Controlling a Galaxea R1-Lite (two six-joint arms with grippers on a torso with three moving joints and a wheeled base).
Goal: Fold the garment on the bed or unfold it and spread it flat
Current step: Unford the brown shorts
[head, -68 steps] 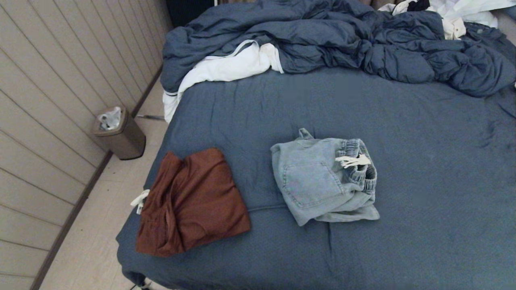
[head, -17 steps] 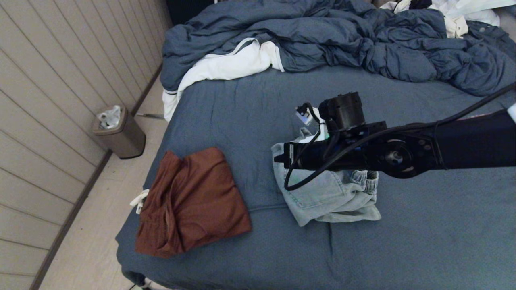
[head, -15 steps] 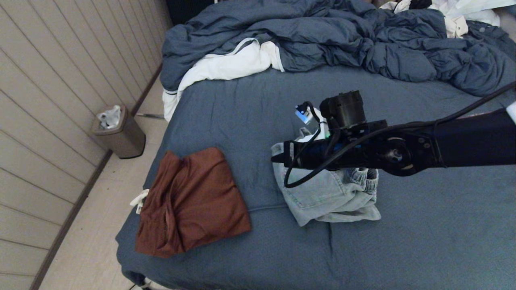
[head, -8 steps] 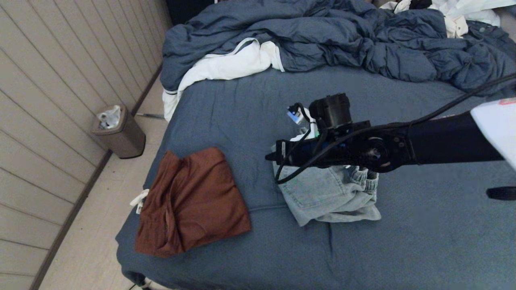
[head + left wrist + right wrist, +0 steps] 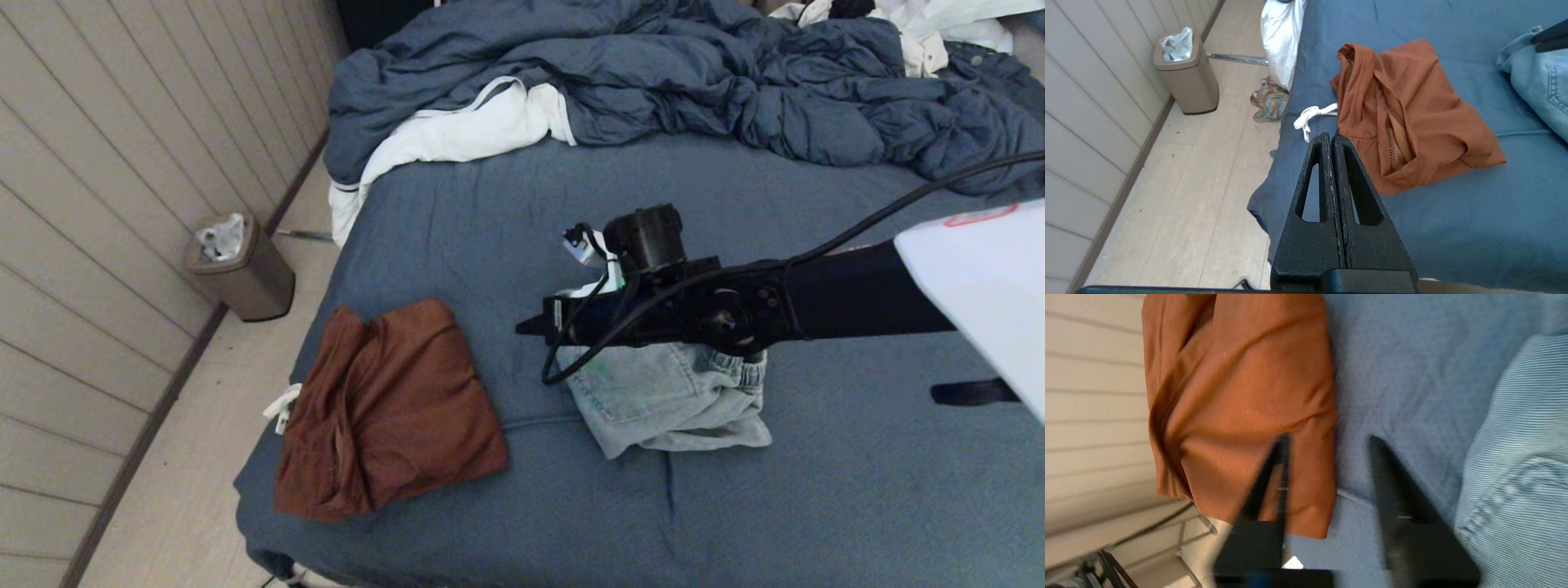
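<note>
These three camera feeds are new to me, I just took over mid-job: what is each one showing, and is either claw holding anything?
The wide picture is from the robot's head, looking down on the bed. The black arm reaching in from the right ends in the right gripper, open and empty, above the sheet between the folded rust-brown shorts and the folded light denim shorts. The other two pictures come from cameras behind each claw. The left gripper is shut on nothing, near the bed's edge beside the brown shorts. A rumpled duvet lies at the far end; a bin stands on the floor.
</note>
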